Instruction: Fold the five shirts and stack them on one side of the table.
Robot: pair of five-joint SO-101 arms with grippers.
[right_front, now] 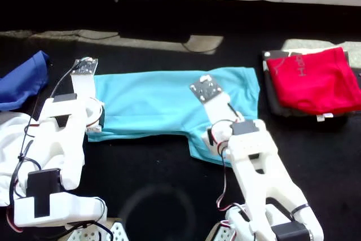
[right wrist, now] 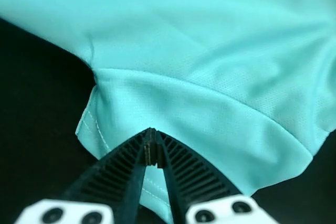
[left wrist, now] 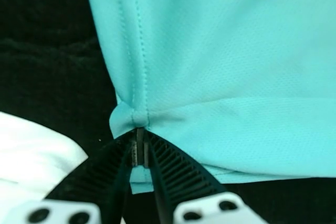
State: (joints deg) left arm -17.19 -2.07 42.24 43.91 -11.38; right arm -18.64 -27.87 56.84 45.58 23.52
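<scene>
While left gripper (left wrist: 140,145) clamps it and right gripper (right wrist: 151,144) moves empty above it, shirt (right_front: 158,103) (turquoise) lies flat.

Turquoise shirt (left wrist: 236,51): fine mesh-knit cloth with a faint sheen and rows of stitching along the hems.
Table cover (left wrist: 47,72): black cloth, matt and slightly fuzzy.
Left gripper (left wrist: 140,148): ridged, matt black plastic fingers (left wrist: 173,174) on smooth white plastic.
Right gripper (right wrist: 151,148): the same ridged black plastic on smooth white plastic.
Left arm (right_front: 62,134), right arm (right_front: 265,167): smooth, slightly glossy white plastic.
White shirt (left wrist: 31,150): plain smooth cloth, just beside the turquoise shirt's hem.
Blue shirt (right_front: 22,80): matt cloth.
Red shirt (right_front: 316,80): matt cloth, lying on a dark grey shirt (right_front: 276,103), also cloth.
</scene>
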